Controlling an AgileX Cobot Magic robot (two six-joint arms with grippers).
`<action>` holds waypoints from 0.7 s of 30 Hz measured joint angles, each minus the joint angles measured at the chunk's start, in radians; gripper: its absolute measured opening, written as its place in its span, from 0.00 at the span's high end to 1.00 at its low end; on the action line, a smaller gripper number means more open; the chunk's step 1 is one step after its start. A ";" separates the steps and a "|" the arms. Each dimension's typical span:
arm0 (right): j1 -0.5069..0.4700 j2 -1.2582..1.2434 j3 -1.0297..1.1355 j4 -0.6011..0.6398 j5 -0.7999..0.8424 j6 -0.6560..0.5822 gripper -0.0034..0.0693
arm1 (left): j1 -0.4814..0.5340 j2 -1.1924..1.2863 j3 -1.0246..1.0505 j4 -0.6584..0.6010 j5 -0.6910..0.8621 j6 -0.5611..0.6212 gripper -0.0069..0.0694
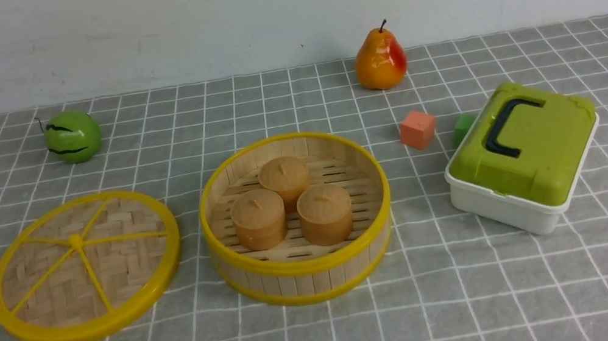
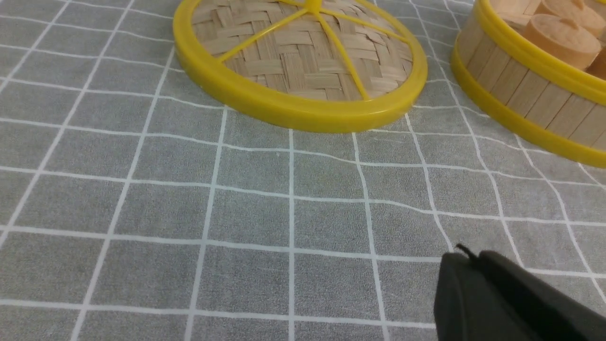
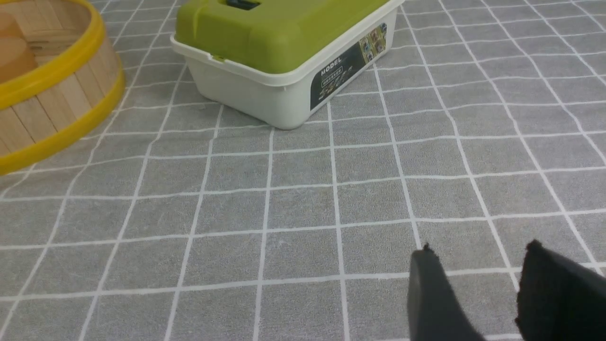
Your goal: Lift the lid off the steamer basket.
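Lid (image 1: 85, 270) lay flat on surface (image 1: 486, 300), lower left of front view, just beside basket (image 1: 305, 269), not touching. Basket open, three buns (image 1: 289, 207) exposed. Left tool (image 2: 473, 259) closed, empty; right tool (image 3: 478, 255) parted, empty. Removal judged complete; best step: retreat without nudging lid.

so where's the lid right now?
Front view: the lid lies flat on the tablecloth, left of the open steamer basket, apart from it, with the green fruit behind it.
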 joint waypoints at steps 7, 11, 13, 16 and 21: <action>0.000 0.000 0.000 0.000 0.000 0.000 0.62 | 0.000 0.000 0.000 0.000 0.000 0.000 0.87; 0.000 0.000 0.000 0.000 0.000 0.000 0.62 | 0.000 0.000 0.000 -0.001 0.000 0.000 0.87; 0.000 0.000 0.000 0.000 0.000 0.000 0.62 | 0.000 0.000 0.000 -0.001 0.000 0.000 0.87; 0.000 0.000 0.000 0.000 0.000 0.000 0.62 | 0.000 0.000 0.000 -0.002 0.000 0.000 0.86; 0.000 0.000 0.000 0.000 0.000 0.000 0.62 | 0.000 0.000 0.000 -0.003 0.000 0.000 0.86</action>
